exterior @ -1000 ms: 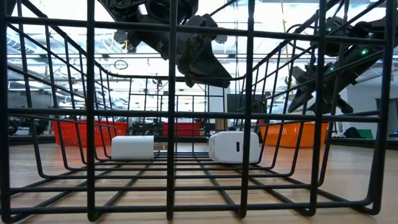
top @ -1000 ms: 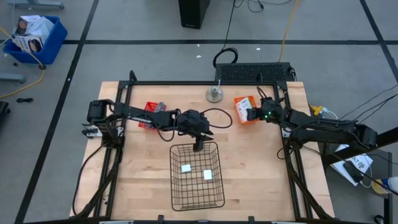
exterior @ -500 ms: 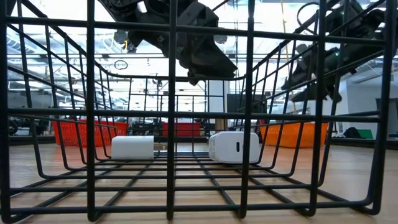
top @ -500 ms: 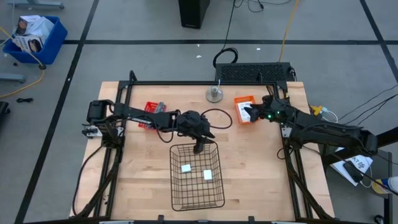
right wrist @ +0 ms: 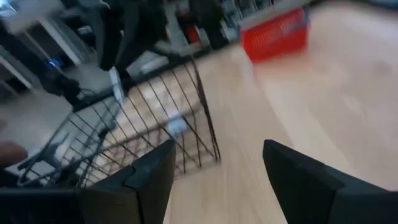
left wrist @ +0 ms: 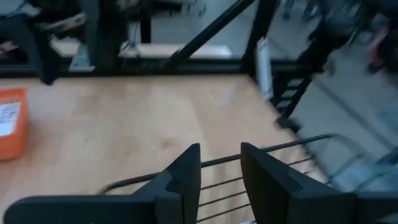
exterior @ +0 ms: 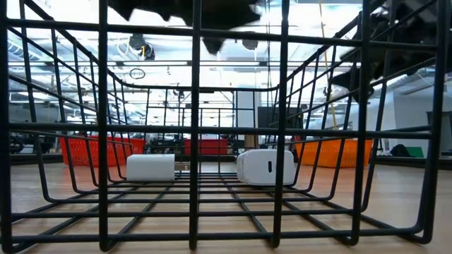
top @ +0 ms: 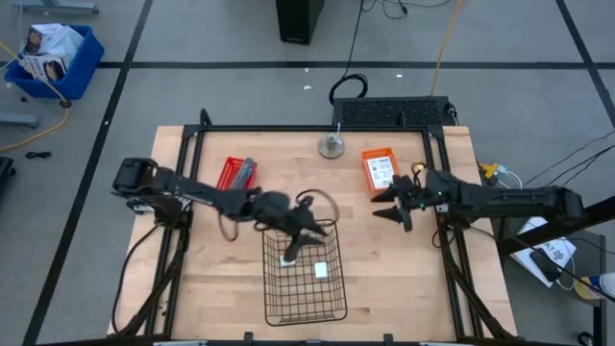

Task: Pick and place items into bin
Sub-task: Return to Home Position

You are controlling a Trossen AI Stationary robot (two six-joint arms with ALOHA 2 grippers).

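Two small white blocks [top: 288,259] [top: 321,271] lie on the floor of the black wire bin [top: 327,306]; the low view shows them side by side [exterior: 150,168] [exterior: 266,166]. My left gripper [top: 300,240] [left wrist: 221,171] hangs over the bin's far-left part with a narrow gap between its fingers and nothing in it. My right gripper [top: 389,210] [right wrist: 214,168] is part open above bare wood, just on the near side of an orange basket with a white label [top: 380,170]. A red basket stands left of the bin's far edge. A grey-blue tool lies in the red basket.
A small metal stand [top: 332,144] sits near the table's far edge. The black frame rails [top: 197,144] run along the table's left, right and far sides. Bare wood [top: 221,279] lies on both sides of the bin. Red and orange baskets stand on the table behind the bin.
My left arm has swung toward the near edge, carrying its gripper from the bin's far rim out over the bin. My right gripper has drawn back from the orange basket toward the near edge and turned toward the bin. The blocks and baskets have stayed put.
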